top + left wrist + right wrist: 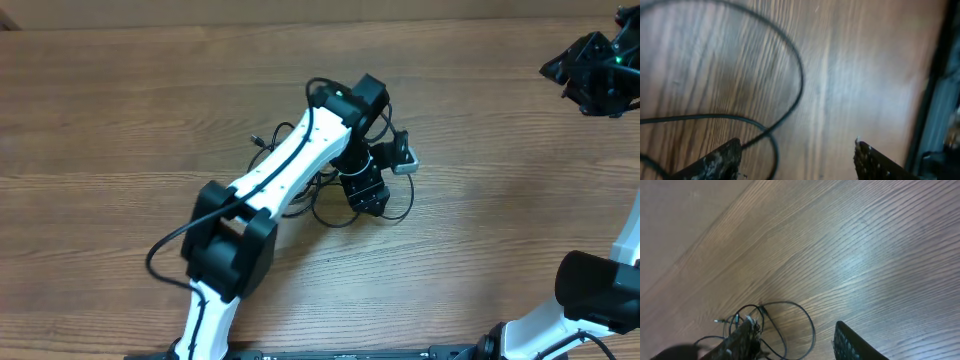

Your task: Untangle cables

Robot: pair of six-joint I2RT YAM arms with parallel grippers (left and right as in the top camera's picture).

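Wooden table point(120, 110), mid-brown, grain running left to right in the overhead view. Far edge runs along the top, with a paler plain strip point(300, 10) beyond it. Right wrist view: grain runs diagonally, a soft glare patch point(855, 262) on the wood, and a flat beige area point(670, 210) past the table edge at upper left.

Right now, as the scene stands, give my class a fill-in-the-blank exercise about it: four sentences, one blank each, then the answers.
1. The thin cables are ____ in colour.
2. They lie on a ____ table.
3. The tool hovering just above them belongs to the ____ arm.
4. The right tool is open and holds ____.

Missing words: black; wooden; left; nothing.
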